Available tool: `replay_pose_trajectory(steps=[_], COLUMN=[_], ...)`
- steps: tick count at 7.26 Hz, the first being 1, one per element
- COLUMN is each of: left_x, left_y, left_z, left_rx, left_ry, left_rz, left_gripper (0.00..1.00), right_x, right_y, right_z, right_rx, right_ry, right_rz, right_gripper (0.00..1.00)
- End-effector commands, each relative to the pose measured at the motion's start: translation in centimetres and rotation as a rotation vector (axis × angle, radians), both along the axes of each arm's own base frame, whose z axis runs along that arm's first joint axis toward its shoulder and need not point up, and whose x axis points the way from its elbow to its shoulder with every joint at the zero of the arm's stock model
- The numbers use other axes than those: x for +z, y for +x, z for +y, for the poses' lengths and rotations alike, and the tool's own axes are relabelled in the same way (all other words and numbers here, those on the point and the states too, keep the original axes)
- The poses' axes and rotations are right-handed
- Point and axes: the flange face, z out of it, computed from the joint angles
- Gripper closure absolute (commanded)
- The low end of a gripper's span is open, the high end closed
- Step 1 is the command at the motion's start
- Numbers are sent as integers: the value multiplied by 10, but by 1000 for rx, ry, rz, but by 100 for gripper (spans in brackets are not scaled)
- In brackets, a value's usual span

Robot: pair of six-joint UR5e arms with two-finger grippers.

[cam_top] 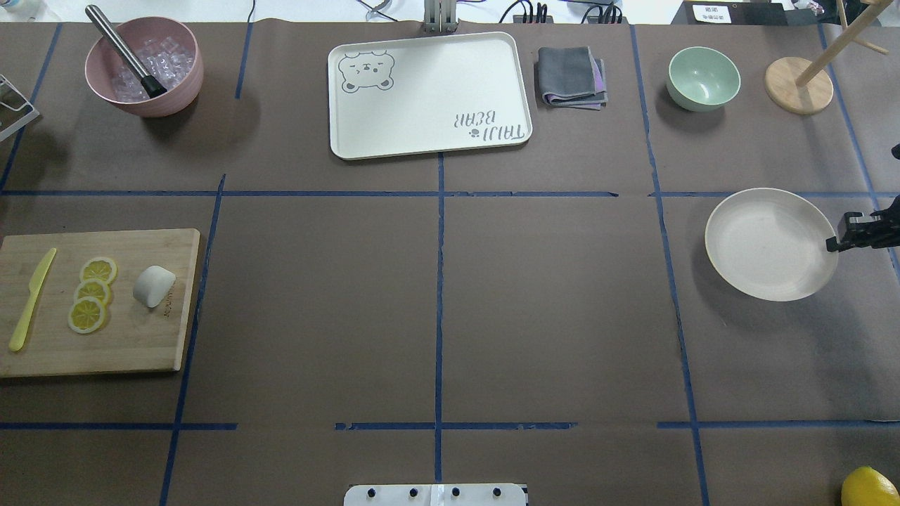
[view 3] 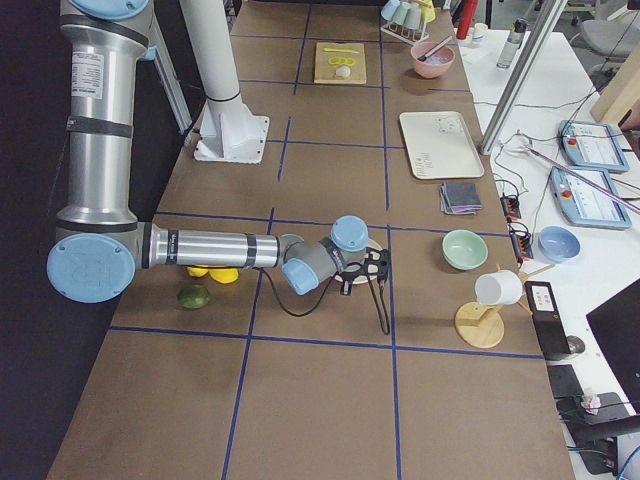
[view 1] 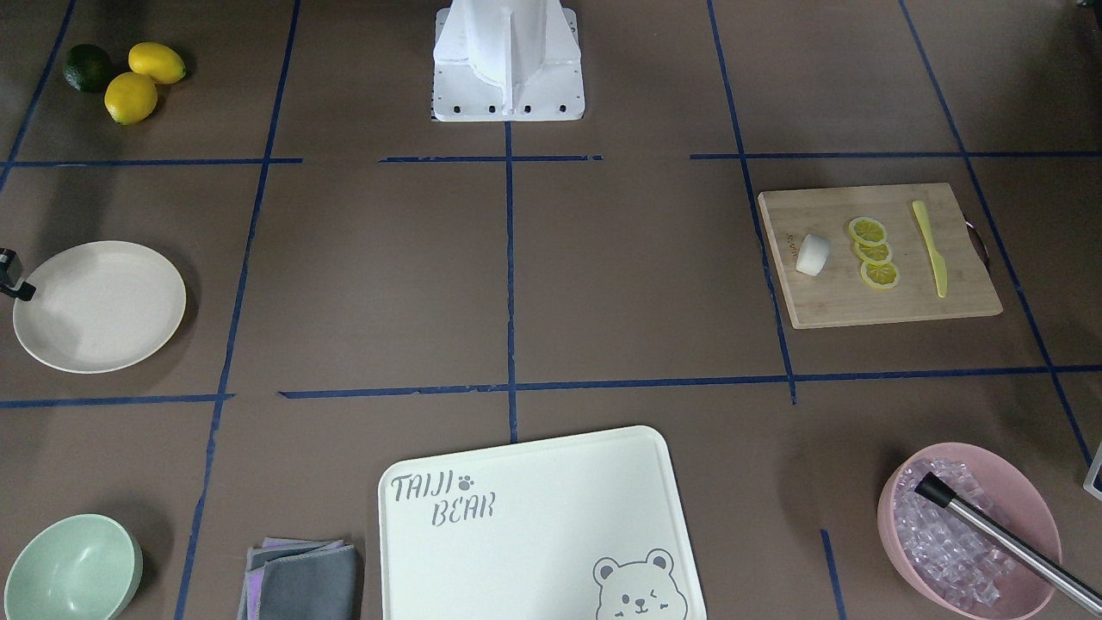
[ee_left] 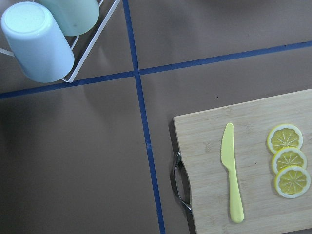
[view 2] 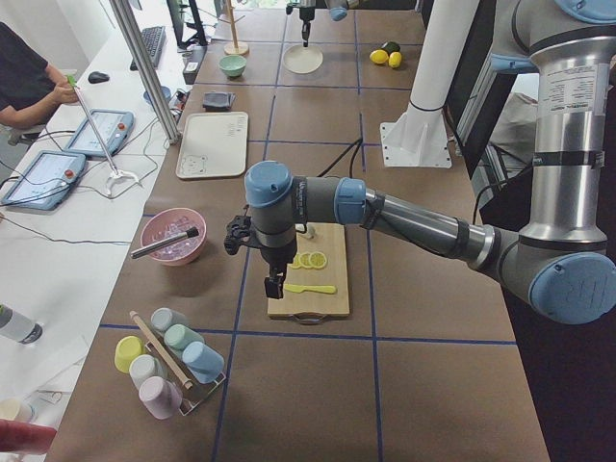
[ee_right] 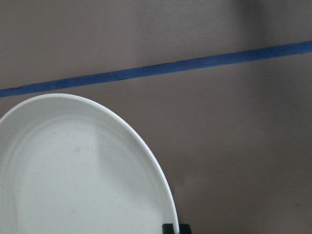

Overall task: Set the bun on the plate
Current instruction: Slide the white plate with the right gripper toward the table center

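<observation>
Overhead exterior, left to right: the bun (cam_top: 154, 286) lies untouched on the cutting board (cam_top: 126, 344), at 3 o'clock of the lemon slices (cam_top: 91, 294). The plate (cam_top: 766, 246) sits well apart and bare. My right gripper (cam_top: 837, 242) is at its 3 o'clock rim, closed on it. My left gripper (view 2: 273, 287) hangs over the board's knife end, fully open. Judged step: moving the plate. Next, the right gripper must carry the plate to the middle of the table and let go.

Overhead view: cutting board (cam_top: 126, 344) at left bearing lemon slices (cam_top: 93, 291) and knife (cam_top: 32, 299); pink bowl (cam_top: 180, 88) upper left; tray (cam_top: 436, 84) top centre; green bowl (cam_top: 703, 77) upper right.
</observation>
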Motion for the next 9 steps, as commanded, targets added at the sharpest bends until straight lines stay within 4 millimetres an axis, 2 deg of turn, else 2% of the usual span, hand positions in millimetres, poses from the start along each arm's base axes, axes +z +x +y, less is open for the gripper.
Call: replay_pose_trajectory(steps=[1, 2, 4, 5, 7, 8, 9], left_x=[2, 2, 9, 12, 13, 10, 10], left_y=[0, 0, 0, -1, -1, -1, -1], left_z=[-1, -1, 3, 4, 4, 2, 2], left_rx=[1, 1, 6, 10, 11, 8, 8], left_ry=[1, 3, -7, -9, -3, -4, -4], left_rz=[-4, -7, -8, -24, -24, -24, -24], left_gripper=[0, 0, 0, 0, 0, 0, 0], right_x=[-97, -150, -223, -248, -280, -287, -286], right_y=[-42, -91, -194, -248, -320, -357, -377], right_z=[-29, -33, -23, -8, 20, 18, 21], right_rx=[-8, -31, -74, -59, -31, -3, -13], right_ry=[9, -33, -72, -86, -133, -129, -134], right_rz=[-138, -198, -235, -230, -233, -214, -200], right_gripper=[100, 100, 100, 100, 100, 100, 100])
